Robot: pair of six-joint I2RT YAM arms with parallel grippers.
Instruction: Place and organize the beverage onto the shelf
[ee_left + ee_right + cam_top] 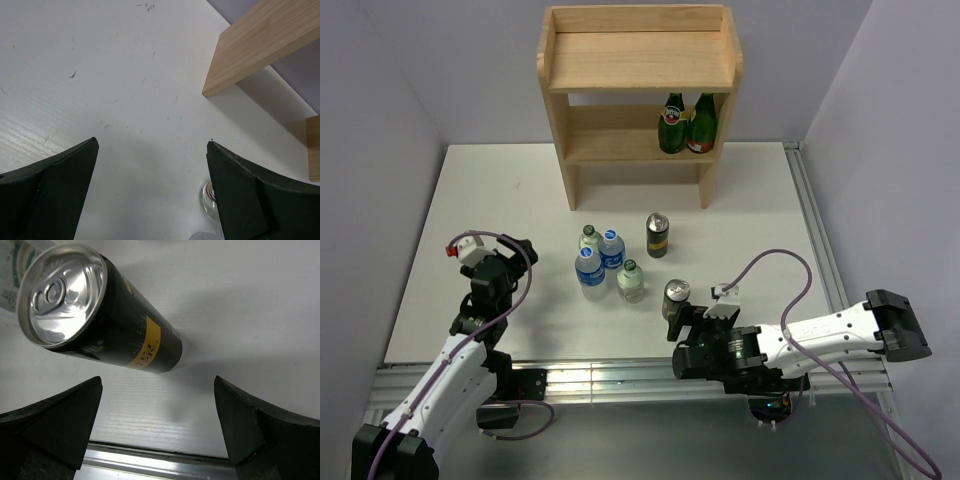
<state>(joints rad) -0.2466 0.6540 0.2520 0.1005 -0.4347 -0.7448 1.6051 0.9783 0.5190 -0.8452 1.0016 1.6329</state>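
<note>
Reaching arm: the right hand [156, 382] is the nearer one. The left hand [152, 145] sits out at 9 o'clock of the drinks, well apart from this can.
Right hand: spread wide, nothing held.
Left hand: spread wide too and empty, with a shelf leg [250, 50] at 1 o'clock in its own view.
Near can [676, 297]: upright on the surface [520, 200], long axis vertical, just past the right fingertips at 11 o'clock from that hand. In the wrist view it sits closer to the left finger and is not yet between the two.
Other drinks: second can [658, 235] at 12 o'clock of the near can; water bottles [611, 247] and green-capped bottles [630, 281] clustered at 9 to 10 o'clock.
Shelf [640, 75]: at 12 o'clock on the surface, carrying none of the six drinks; two glass bottles [672, 125] stand at the right end of its lower board.
Next move, judged: push toward 11 o'clock and centre on the can before closing, since a one-sided touch could tip it.
</note>
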